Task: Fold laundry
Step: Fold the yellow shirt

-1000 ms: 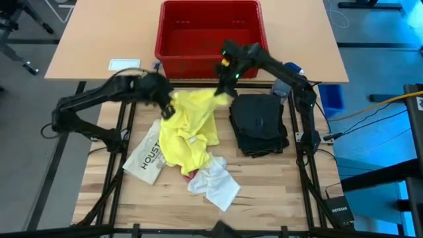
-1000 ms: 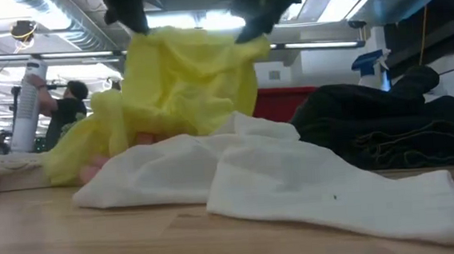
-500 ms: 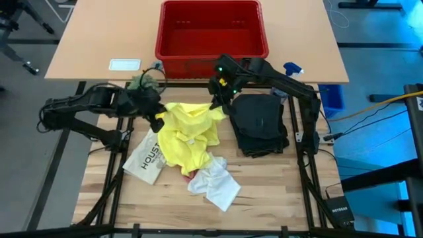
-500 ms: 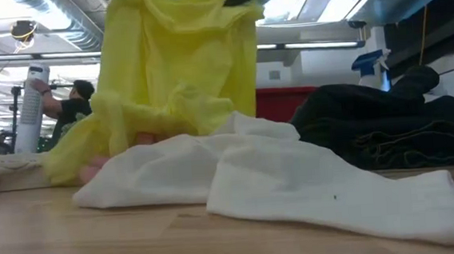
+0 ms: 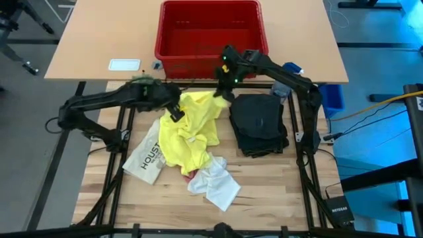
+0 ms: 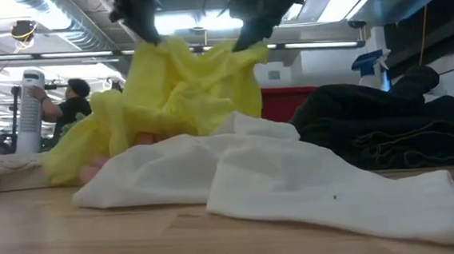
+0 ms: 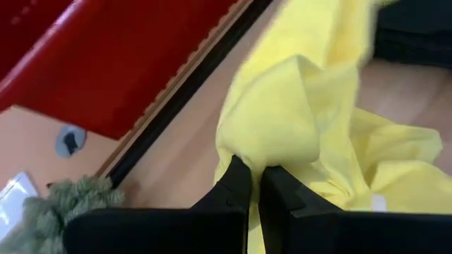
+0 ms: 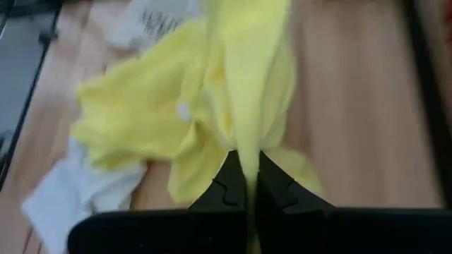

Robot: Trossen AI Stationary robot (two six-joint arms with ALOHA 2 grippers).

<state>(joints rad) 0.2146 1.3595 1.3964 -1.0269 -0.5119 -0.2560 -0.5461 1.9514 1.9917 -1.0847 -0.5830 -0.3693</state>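
We see bright yellow cotton T-shirt hanging lower than half second ago, hem bunched on wooden desk. Left tool and right tool each clenched on top edge, closer together. We judge shirt being lowered for spreading; fold not started.

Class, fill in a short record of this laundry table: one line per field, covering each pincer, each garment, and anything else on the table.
left pincer: shut on T-shirt, lifted edge
right pincer: shut on T-shirt, other lifted edge
T-shirt: yellow, partly raised, lower part on the table
trousers: dark, folded, to the right of the T-shirt
white cloth: crumpled, near front edge
pink cloth: mostly hidden under T-shirt
HOUSTON item: flat, partly under T-shirt
basket: red, at the far side
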